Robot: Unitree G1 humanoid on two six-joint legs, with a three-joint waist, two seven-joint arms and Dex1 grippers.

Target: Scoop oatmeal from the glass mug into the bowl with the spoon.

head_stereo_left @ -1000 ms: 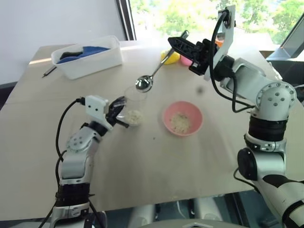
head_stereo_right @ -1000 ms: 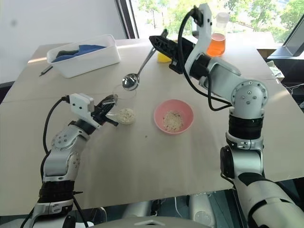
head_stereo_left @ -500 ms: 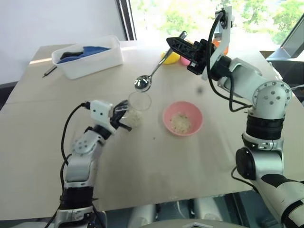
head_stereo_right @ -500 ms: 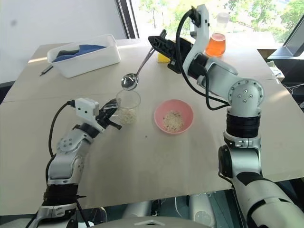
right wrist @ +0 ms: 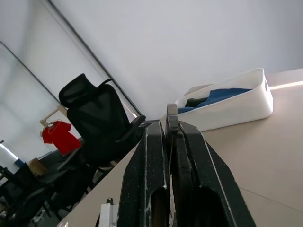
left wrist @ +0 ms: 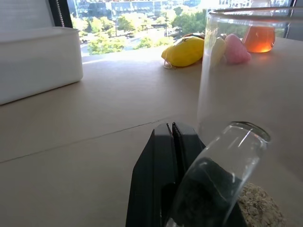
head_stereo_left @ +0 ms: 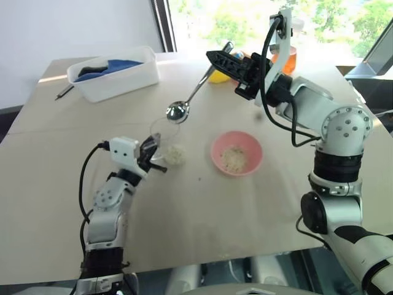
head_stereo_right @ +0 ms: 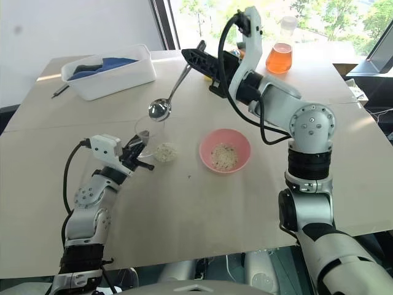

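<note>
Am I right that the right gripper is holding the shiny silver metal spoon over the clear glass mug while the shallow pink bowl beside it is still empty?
Not quite: the shallow pink bowl is not empty; the left eye view shows a heap of pale oat flakes in it. The rest holds: the right gripper has the shiny silver metal spoon above the clear glass mug.

On the table stand one glass mug (head_stereo_right: 149, 136) left of centre, one pink bowl (head_stereo_right: 225, 150) at centre, one white rectangular tub (head_stereo_right: 110, 71) at upper left, and one conical flask of orange liquid (head_stereo_right: 280, 52) at upper right. One silver spoon (head_stereo_right: 166, 98) hangs above the mug. There are two heaps of oatmeal: one (head_stereo_right: 164, 152) at the mug's foot, one (head_stereo_right: 222, 156) in the bowl. One dark pen (head_stereo_right: 59, 91) lies beside the tub. Two small rounded things lie at the top: one yellow (left wrist: 185, 51), one pink (left wrist: 234, 48).
</note>
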